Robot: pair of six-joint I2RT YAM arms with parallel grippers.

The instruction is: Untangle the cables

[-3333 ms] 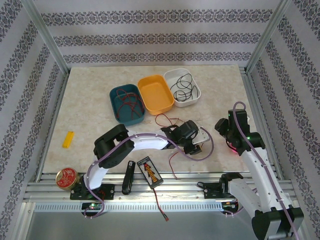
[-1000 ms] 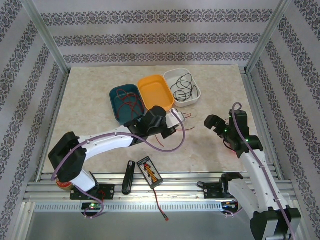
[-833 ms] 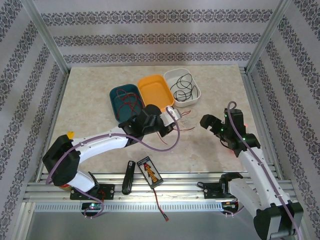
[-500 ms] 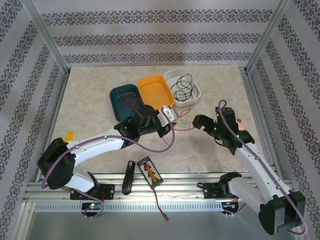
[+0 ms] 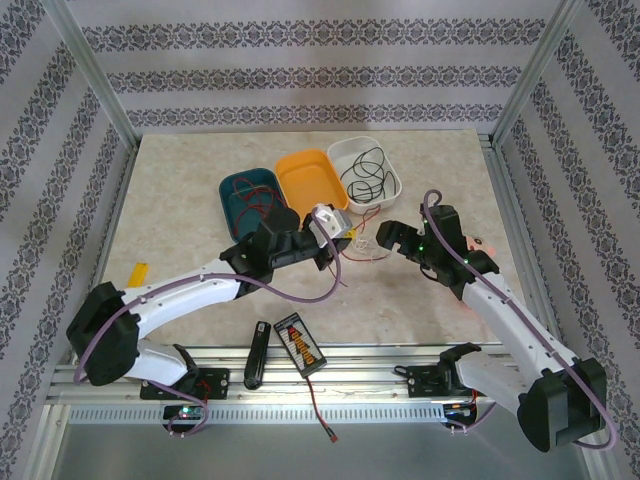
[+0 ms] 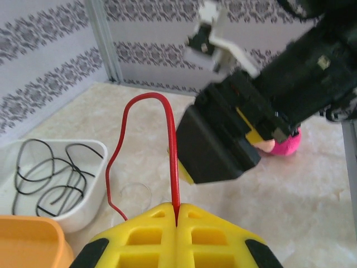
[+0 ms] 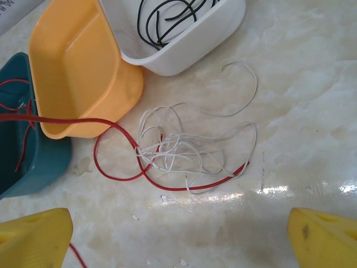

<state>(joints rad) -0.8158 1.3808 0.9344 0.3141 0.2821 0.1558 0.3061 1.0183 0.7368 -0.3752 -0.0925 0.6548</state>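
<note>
Left fingers (image 6: pixel 139 240) pinch the thin red wire (image 6: pixel 173 167); right fingers (image 7: pixel 323 237) spread above the pale whitish wire tangle (image 7: pixel 184 148) at five o'clock of the white plastic tray (image 7: pixel 184 56). Limp, snaggy: I'd take an outer loop.

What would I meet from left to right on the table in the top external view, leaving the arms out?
small yellow piece → teal tray → orange tray → white tray

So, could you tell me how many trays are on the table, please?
3. Side by side in a row: the teal tray on the left holding red cable, the orange tray in the middle, the white tray on the right holding black cable. None seem hidden.
</note>
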